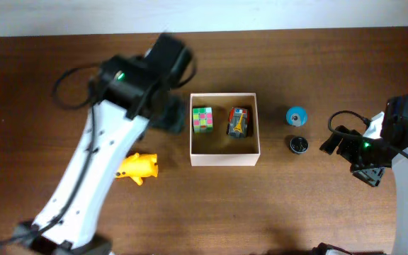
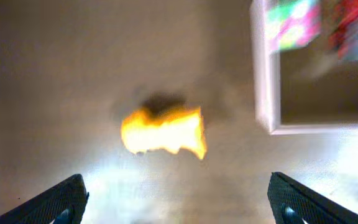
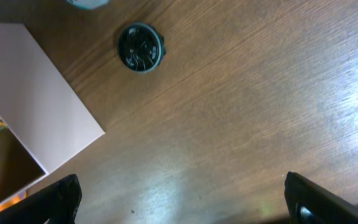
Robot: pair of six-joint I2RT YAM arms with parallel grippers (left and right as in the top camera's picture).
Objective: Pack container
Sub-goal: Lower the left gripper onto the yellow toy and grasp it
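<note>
The container (image 1: 225, 157), a square white-walled box with a tan inside, stands mid-table. In it lie a multicoloured cube (image 1: 202, 119) and a red-and-dark toy (image 1: 239, 122). A yellow toy (image 1: 139, 167) lies on the table left of the box. My left gripper (image 1: 167, 117) hovers just left of the box. In the left wrist view it is open and empty (image 2: 179, 205), with the blurred yellow toy (image 2: 163, 130) ahead and the box corner (image 2: 266, 93) at the right. My right gripper (image 1: 335, 142) is open and empty (image 3: 182, 202), right of the box wall (image 3: 36, 106).
A blue round object (image 1: 297, 115) and a dark round disc (image 1: 299, 144) sit on the table right of the box. The disc also shows in the right wrist view (image 3: 140, 47). The left arm slants across the left side of the wooden table.
</note>
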